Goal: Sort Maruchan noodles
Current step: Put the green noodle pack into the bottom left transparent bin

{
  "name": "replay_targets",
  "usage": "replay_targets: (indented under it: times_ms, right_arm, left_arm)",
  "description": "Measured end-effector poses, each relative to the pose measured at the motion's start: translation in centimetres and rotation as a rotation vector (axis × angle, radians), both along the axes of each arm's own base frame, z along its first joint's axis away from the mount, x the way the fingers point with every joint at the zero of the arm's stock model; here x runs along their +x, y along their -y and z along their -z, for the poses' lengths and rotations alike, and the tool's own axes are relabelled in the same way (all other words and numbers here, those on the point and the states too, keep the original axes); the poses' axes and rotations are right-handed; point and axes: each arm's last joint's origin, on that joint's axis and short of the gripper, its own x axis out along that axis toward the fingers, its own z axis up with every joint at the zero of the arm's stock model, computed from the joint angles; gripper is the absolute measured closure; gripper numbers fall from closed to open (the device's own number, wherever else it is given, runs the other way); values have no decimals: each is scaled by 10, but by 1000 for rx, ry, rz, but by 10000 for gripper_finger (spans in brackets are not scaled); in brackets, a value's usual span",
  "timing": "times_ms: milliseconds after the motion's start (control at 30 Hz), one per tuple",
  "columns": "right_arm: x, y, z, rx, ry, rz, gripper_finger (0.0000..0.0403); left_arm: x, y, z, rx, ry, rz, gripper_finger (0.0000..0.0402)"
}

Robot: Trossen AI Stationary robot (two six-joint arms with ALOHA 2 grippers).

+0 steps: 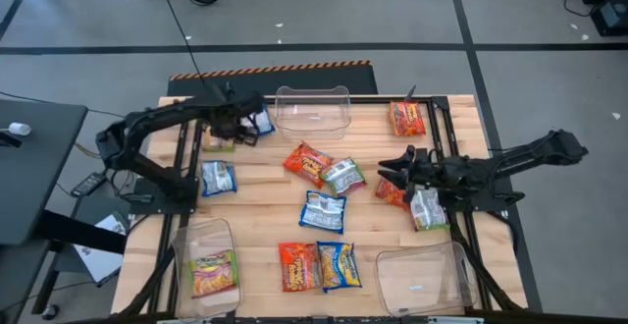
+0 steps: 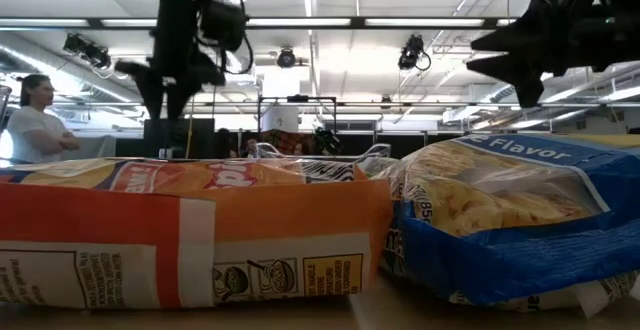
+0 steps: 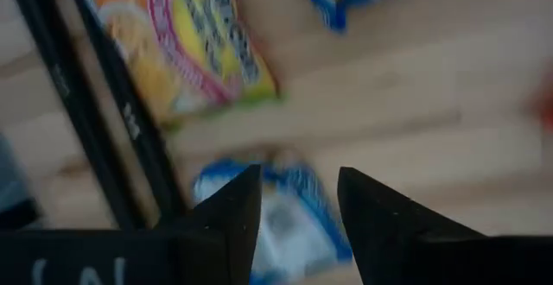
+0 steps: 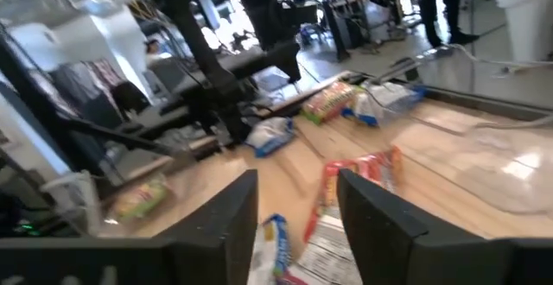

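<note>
High view showed the left gripper (image 1: 238,128), upper left, fingers parted, holding nothing, above a blue-white packet (image 1: 261,121); right gripper (image 1: 391,165) likewise parted, beside a red-orange packet (image 1: 391,192).

"Flavor" on blue packet (image 2: 520,220)

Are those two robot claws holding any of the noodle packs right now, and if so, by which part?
No. The left gripper and the right gripper both show an open gap between their fingers, with nothing pinched; the noodle packets lie on the table.
</note>
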Motion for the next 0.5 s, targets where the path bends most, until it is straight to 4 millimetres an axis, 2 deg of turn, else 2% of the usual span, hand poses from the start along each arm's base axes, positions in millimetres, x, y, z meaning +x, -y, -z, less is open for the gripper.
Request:
replay_targets:
  times_ms: [167, 267, 367, 500]
  right_arm:
    - [4, 6, 5, -13, -40, 46, 208]
    - [5, 8, 6, -15, -55, 64, 199]
    - [5, 11, 8, -16, -66, 79, 197]
    - [6, 14, 9, 2, -70, 101, 198]
  left_arm:
    - [2, -15, 44, 116, 81, -81, 203]
    - [-3, -16, 66, 213, 16, -176, 185]
    - [-6, -17, 78, 325, -61, -228, 178]
    - [-3, -17, 93, 406, -111, -204, 179]
